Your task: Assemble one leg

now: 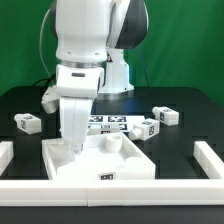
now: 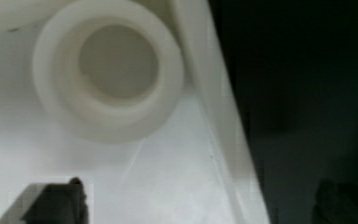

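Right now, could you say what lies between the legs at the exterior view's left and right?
The claw and the marker board, as the exterior view shows.

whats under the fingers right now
The white tray-like piece, with a round socket that looks empty. The piece's side wall shows between the fingers. In the exterior view the arm covers that corner, so contact cannot be judged.

The counter (image 1: 185, 140) is black and the backdrop (image 1: 190, 40) plain green. The arm (image 1: 80, 40) is white. The first leg (image 1: 28, 122), second leg (image 1: 147, 127) and third leg (image 1: 165, 115) are white with black-and-white square tags. The tray (image 1: 135, 165) is white, with one small black-and-white tag (image 1: 105, 178) on its front rim. The marker board (image 1: 108, 123) is white with black square patterns. The border rail (image 1: 210, 160) is white. In the wrist view the round socket (image 2: 101, 65) looks creamy white and the fingertips (image 2: 55, 200) look dark.
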`<state>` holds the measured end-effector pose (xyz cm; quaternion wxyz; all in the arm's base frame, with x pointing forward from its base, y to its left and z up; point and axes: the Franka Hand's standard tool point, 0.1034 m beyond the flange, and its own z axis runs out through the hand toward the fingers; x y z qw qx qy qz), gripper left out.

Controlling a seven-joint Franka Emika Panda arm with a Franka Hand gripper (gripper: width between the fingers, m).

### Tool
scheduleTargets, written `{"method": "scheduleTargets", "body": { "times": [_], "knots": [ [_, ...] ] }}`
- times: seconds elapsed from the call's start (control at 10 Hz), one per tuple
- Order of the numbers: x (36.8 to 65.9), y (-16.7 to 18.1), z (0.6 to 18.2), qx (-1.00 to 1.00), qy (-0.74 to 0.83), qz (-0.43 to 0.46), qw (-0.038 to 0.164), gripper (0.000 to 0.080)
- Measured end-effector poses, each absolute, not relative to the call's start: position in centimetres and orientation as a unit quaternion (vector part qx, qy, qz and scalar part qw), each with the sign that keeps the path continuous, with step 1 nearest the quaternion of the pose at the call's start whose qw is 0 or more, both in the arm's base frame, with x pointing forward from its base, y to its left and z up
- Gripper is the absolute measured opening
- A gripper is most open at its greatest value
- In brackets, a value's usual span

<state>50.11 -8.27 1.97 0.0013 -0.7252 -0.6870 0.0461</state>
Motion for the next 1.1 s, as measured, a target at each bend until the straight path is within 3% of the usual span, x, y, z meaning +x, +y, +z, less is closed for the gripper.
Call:
{"method": "scheduleTargets", "body": {
  "times": [0.1, 0.2, 0.4, 0.8, 1.1],
  "knots": [
    [50.1, -8.3, 2.0, -0.725, -0.687, 0.046, 0.001, 0.0391],
    [50.0, -8.3, 1.9, -0.725, -0.687, 0.047, 0.002, 0.0391],
    [49.9, -8.2, 1.8, -0.725, -0.687, 0.048, 0.004, 0.0081],
    [49.8, -6.3, 1.8, -0.740, -0.670, 0.051, 0.003, 0.0052],
    [50.2, -1.0, 1.8, -0.730, -0.681, 0.057, 0.011, 0.0052]
  ]
}}
